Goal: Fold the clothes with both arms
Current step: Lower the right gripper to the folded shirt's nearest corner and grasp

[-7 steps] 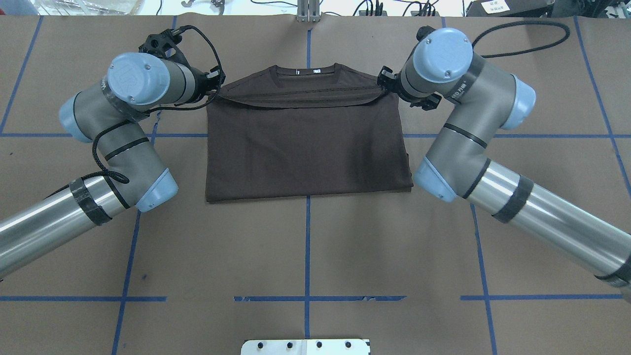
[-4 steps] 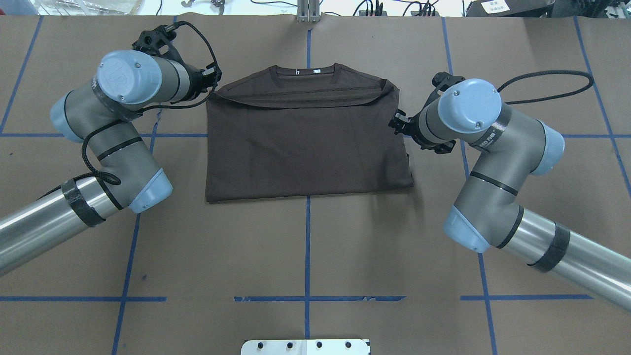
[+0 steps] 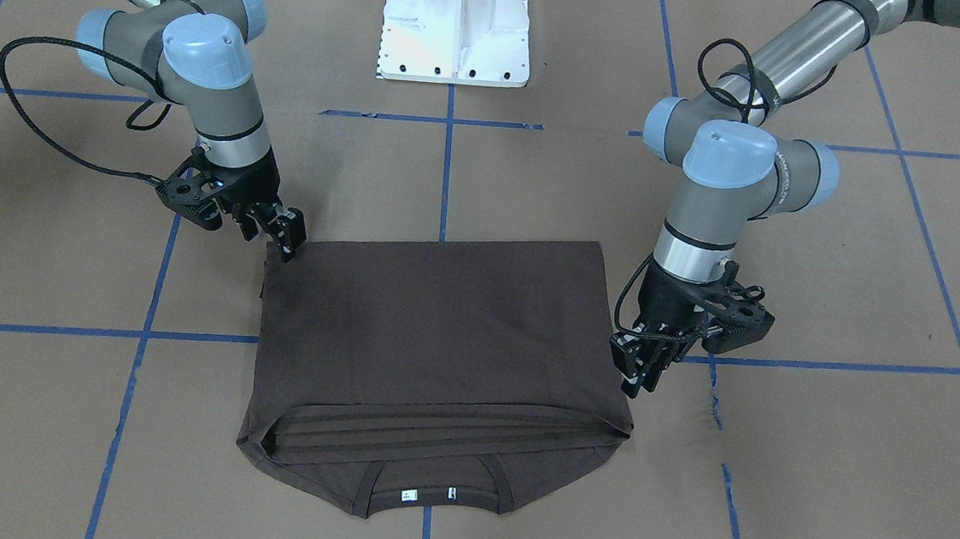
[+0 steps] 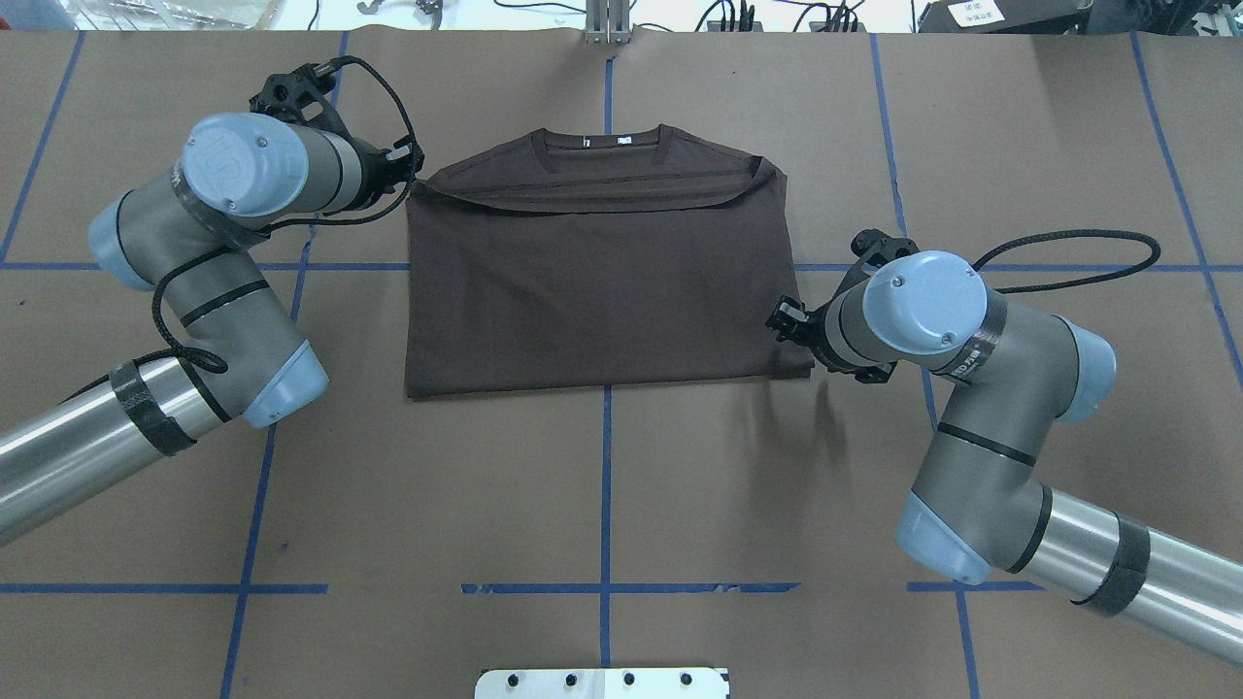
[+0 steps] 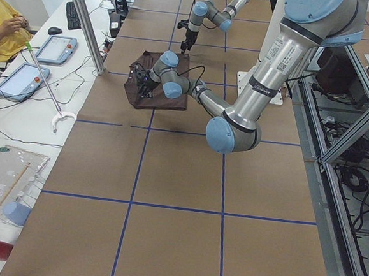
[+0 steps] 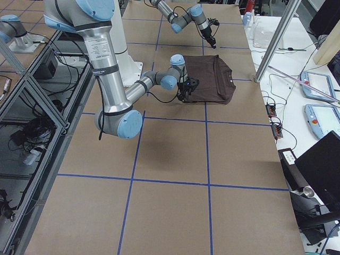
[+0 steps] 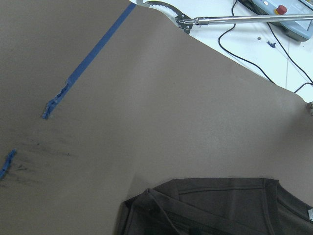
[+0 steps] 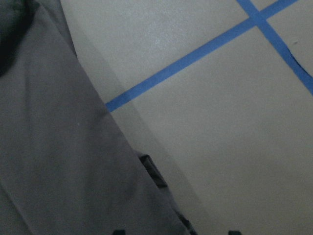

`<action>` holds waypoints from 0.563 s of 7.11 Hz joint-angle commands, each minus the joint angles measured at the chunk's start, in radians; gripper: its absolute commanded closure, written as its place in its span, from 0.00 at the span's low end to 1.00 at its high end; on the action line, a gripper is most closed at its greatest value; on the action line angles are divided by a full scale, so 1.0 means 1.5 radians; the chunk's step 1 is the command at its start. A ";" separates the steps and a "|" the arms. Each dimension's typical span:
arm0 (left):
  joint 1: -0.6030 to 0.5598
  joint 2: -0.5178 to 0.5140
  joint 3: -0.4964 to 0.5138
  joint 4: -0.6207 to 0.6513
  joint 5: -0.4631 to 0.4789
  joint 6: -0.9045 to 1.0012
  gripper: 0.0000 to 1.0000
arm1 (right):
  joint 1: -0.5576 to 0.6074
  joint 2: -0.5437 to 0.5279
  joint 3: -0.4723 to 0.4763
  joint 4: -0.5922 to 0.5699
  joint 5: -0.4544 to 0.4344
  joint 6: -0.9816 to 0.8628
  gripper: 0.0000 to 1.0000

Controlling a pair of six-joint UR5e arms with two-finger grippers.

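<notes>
Since a second ago the right gripper [image 4: 783,326] has left the shirt's [image 4: 602,291] far right corner and travelled along the right edge toward the robot. It now sits beside the near right corner, touching or just over the edge. The left gripper [image 4: 406,163] has backed slightly off the far left corner. The left gripper's jaws are a little parted, the right's wide open, and both hold nothing.

The shirt has not shifted. It lies folded flat on the worktop [image 4: 602,505], in the middle and straddling the centre tape line [image 4: 604,456]. The collar [image 4: 602,142] points away from the robot and the folded edge faces it. Its long axis runs side to side, from one arm to the other.
</notes>
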 commanded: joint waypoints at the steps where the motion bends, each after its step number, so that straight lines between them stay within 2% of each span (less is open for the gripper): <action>1: 0.001 0.001 0.001 0.000 0.000 -0.001 0.61 | -0.008 0.000 -0.003 0.001 0.000 0.003 0.45; 2: 0.001 0.001 0.001 0.000 0.000 0.000 0.61 | -0.011 0.000 -0.008 0.001 -0.001 0.003 0.49; 4: 0.001 0.002 0.002 0.000 0.000 0.004 0.62 | -0.017 0.002 -0.009 0.001 -0.001 0.003 0.49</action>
